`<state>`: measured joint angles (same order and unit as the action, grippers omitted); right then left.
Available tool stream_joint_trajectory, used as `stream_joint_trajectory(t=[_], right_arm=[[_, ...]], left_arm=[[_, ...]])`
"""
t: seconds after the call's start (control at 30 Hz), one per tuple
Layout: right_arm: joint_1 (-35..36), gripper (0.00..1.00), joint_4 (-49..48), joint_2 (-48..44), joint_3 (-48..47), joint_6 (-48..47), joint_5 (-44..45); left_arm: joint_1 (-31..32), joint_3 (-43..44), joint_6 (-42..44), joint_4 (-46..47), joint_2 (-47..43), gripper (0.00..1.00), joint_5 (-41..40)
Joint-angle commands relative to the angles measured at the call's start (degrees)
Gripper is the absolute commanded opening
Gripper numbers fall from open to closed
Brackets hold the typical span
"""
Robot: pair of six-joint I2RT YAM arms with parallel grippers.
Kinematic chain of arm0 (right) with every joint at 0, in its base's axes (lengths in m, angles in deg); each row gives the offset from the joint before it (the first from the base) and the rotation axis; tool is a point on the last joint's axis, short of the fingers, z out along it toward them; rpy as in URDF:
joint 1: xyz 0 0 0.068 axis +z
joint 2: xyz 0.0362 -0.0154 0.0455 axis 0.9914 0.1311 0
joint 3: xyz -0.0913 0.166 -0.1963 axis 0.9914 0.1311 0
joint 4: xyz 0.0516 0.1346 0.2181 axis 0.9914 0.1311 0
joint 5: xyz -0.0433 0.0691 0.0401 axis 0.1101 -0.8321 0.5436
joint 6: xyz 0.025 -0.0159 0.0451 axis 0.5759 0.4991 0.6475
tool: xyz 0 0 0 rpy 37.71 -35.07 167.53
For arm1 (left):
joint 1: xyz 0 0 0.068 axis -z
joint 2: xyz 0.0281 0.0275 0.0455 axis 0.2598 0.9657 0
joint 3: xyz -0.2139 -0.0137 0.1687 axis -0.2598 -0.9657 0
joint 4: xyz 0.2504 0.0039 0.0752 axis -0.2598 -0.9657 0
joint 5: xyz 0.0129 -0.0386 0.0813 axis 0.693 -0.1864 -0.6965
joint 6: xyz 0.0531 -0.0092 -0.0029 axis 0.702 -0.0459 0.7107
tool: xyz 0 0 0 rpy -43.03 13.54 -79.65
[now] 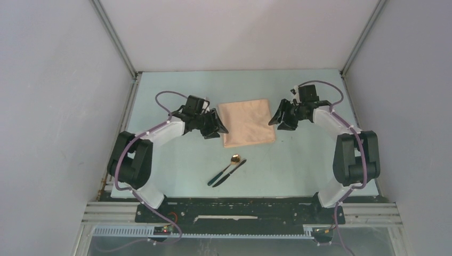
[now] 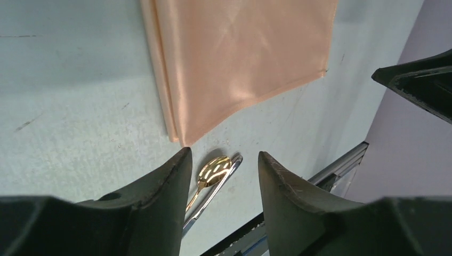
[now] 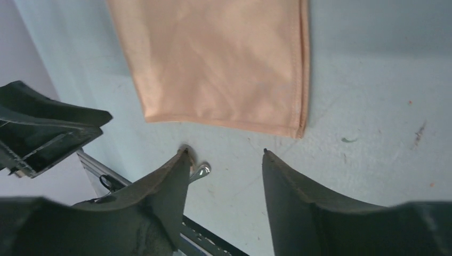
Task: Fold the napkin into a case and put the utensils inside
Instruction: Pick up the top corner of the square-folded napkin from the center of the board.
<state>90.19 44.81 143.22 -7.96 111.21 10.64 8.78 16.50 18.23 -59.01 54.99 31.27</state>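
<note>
Where the napkin sits: napkin (image 1: 248,122) lies flat at mid counter, folded into a squarish stack. Layered edges show along its left side, and there is no narrow case with a flap yet.
why that shape: looks like a part-way fold, my guess. More folding is needed before anything can go inside.
left fingers (image 1: 217,129): spread apart, holding nothing, low at the napkin's left near corner. The wrist view shows counter, spoon and knife through the gap.
right fingers (image 1: 275,119): also apart and empty, just beside the napkin's right edge, apart from the cloth.
why arms flank it: one at each side edge suits a two-handed pinch for another fold. That is a judgement.
spoon (image 1: 224,169): on the counter near of the napkin, lying diagonal with the gold bowl toward the far right, clear of the cloth.
knife (image 1: 230,172): right alongside the spoon at the same angle. Cannot tell if they touch.
why utensils wait there: parked out of the fold zone but in reach of both arms, likely for insertion last.
counter (image 1: 298,170): pale blue-green and matte, with small scuffs and specks.
room: plain white walls (image 1: 229,32) on the left, far and right sides. Metal frame rails (image 1: 114,37) stand at the far corners. A black base plate (image 1: 234,210) runs along the near edge under the arms.
</note>
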Motion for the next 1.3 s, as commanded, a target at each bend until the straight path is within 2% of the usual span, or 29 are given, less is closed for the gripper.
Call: stream_joint_trajectory(t=[0.0,0.03,0.13,0.27,0.43,0.53,0.67,0.77,0.97,1.27], right_arm=[[-1.3,0.56,0.7,0.1,1.3,-4.2,3.1],[-1.8,0.53,0.2,0.7,1.3,-4.3,2.3],[-3.1,0.44,-0.4,2.4,1.3,-4.2,0.2],[-3.3,0.39,-0.3,4.9,1.3,-5.0,-1.3],[-3.3,0.38,-1.8,6.6,1.8,-5.0,-2.5],[-3.2,0.32,-2.9,7.7,1.9,-4.7,-3.8],[-3.3,0.33,-3.2,8.5,1.8,-4.4,-3.9],[-3.4,0.34,-3.4,9.0,1.8,-4.1,-3.9],[-3.5,0.35,-3.8,10.6,1.8,-4.6,-4.3],[-3.3,0.29,-3.8,11.4,1.9,-4.8,-4.8]], left_arm=[[0.1,-1.6,2.7,-2.2,-0.6,0.5,-3.4],[0.0,-1.8,2.1,-1.5,0.5,0.49,-2.9],[0.0,-2.3,0.5,1.3,2.6,0.53,-1.6],[0.1,-2.3,-0.2,3.1,4.8,0.53,-1.1],[0.5,-3.2,-1.5,5.7,6.6,0.47,0.0],[0.8,-3.6,-1.9,6.3,7.6,0.43,0.0],[1.0,-4.1,-2.1,7.0,8.0,0.41,0.0],[1.0,-4.2,-2.2,7.2,8.2,0.36,0.1],[1.0,-4.7,-2.2,7.7,8.5,0.35,0.2],[1.0,-5.3,-2.4,8.5,8.7,0.27,0.7]])
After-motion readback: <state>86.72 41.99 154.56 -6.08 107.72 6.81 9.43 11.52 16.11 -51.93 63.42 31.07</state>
